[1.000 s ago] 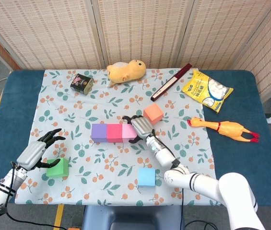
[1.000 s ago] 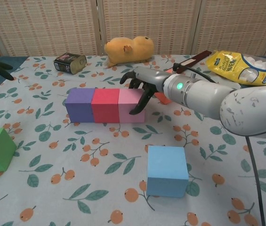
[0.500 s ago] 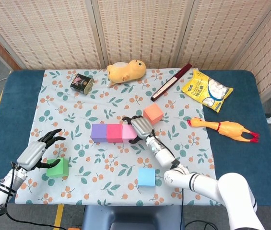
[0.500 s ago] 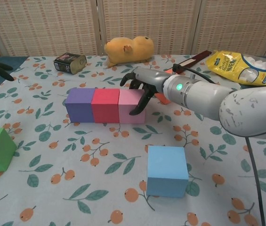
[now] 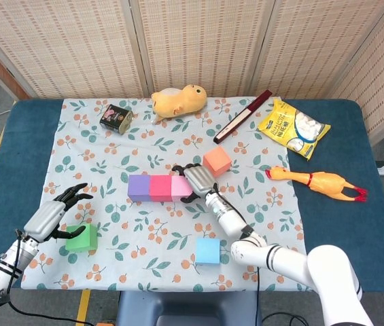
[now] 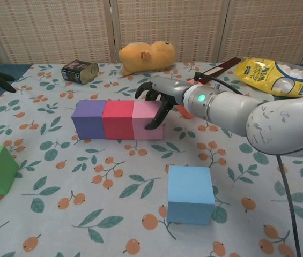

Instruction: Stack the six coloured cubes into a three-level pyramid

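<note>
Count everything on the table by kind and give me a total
Cubes: 6, purple, red, pink, orange, green, blue
Plush toy: 1
Tin can: 1
Dark red box: 1
Snack bag: 1
Rubber chicken: 1
Total: 11

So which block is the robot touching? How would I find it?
Look at the flowery cloth in the middle of the table. Three blocks sit in a row there, touching. It's the light pink block at the right end, beside the red block, with the right hand against it.

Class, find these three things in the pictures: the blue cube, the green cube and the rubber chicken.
blue cube (image 6: pixel 191 184): chest view, top face.
green cube (image 5: pixel 83 238): head view, top face.
rubber chicken (image 5: pixel 319 181): head view, middle of the body.
</note>
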Available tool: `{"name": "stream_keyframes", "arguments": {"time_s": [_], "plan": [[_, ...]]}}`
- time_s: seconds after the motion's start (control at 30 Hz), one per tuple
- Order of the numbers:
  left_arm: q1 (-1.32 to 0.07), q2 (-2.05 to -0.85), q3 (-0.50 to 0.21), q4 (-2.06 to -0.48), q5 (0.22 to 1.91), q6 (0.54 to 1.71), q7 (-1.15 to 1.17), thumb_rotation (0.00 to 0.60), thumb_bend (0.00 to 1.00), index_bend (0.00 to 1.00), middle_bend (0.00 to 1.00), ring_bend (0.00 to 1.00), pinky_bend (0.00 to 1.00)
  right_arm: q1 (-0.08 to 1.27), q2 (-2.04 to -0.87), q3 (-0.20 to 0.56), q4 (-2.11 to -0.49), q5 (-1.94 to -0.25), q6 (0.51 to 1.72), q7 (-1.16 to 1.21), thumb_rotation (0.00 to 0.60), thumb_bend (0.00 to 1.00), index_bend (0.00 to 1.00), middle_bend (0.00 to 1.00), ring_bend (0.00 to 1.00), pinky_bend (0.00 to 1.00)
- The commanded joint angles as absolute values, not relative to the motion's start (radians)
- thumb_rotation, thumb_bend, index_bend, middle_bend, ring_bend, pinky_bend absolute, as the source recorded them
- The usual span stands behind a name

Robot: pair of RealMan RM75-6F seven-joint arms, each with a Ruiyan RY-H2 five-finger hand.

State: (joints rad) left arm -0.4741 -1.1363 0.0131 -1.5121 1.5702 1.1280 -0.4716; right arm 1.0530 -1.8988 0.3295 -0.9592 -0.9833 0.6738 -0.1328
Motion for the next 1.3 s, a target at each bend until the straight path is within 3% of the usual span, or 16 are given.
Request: {"name": "stream_keyframes", "arguments": {"time_s": [0.03,1.1,1.3], "plan": [[-0.474,-1.136,0.013,-1.512,1.570,1.128,-0.472,0.600,0.31,0.20,0.00,0.04,0.18,1.054,-1.900,0.330,-0.957,-0.983,0.672,-0.130,0.600,0.08,0.19,0.35,0.21,0.21],[-0.474,-1.144,0.018,-1.494,1.571,1.127,-0.493,0.600,0.31,0.20,0.00,0.04,0.18,1.068,-1.921,0.339,-0.923,-0.986,0.656,-0.118,0.600,0.08,0.16,0.35,0.21,0.20],[-0.474,-1.147,0.018,-1.491,1.573,1.128,-0.496,0.600,0.31,0.20,0.00,0.04,0.18,1.069,-1.922,0.338,-0.921,-0.988,0.652,-0.114,0.600,0.08,0.05,0.32,0.18,0.17]]}}
